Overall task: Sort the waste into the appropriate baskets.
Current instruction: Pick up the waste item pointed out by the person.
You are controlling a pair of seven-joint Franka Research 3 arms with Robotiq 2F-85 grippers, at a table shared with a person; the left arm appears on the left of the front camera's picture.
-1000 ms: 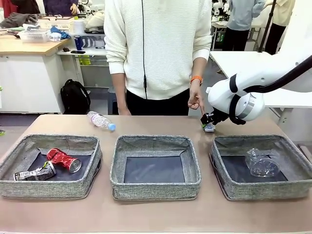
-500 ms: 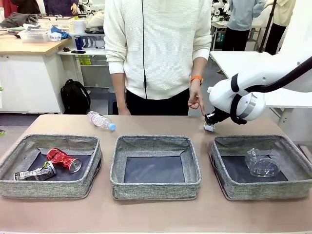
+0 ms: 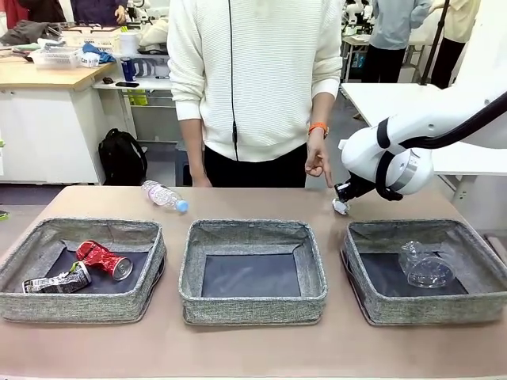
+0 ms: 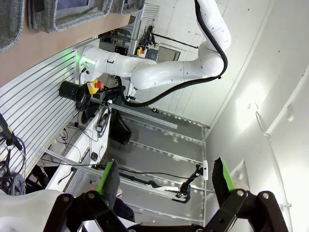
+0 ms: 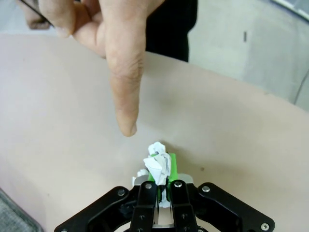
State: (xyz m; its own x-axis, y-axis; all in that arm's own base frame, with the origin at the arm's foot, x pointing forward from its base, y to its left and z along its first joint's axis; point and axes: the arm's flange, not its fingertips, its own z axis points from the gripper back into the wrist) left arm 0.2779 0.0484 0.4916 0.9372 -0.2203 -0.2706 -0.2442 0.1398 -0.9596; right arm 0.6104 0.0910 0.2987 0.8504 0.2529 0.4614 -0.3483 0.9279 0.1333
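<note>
Left hand (image 4: 166, 176): released, green pads wide apart, nothing between, aimed away from the table (image 3: 253, 348) toward the room. Left basket (image 3: 79, 305): soft grey woven walls, dark flat bottom. Inside, crushed red can (image 3: 103, 259): likely light, stiff at the creases, possibly sharp at the folds, best pinched across the flattened waist; red with a silver end, lying on its side just beside dark blue-silver can (image 3: 55, 281), likewise dented, lying flat toward the near left corner. Clear bottle with blue cap (image 3: 164, 195): on its side on the bare table beyond the gap between left and middle baskets, cap toward the near right; probably light, smooth and prone to roll, so better taken across the body than at the cap. Middle basket (image 3: 252, 309): same make, dark bottom bare. Crumpled white paper ball (image 5: 157, 164): judged very light, soft and compressible, unlikely to slip from the pads yet apt to trail loose flaps, best held through the dense core; small, white, irregular; at or just above the table surface, cannot tell which, beyond the far left corner of the right basket, close beneath a person's pointing finger (image 5: 123, 92), not touching. Right hand (image 3: 341, 202): clenched on that paper ball, pointing down. Right basket (image 3: 428, 309): same make. Inside, clear plastic cup (image 3: 425, 265): thin, crushable, probably slick; transparent, on its side.
</note>
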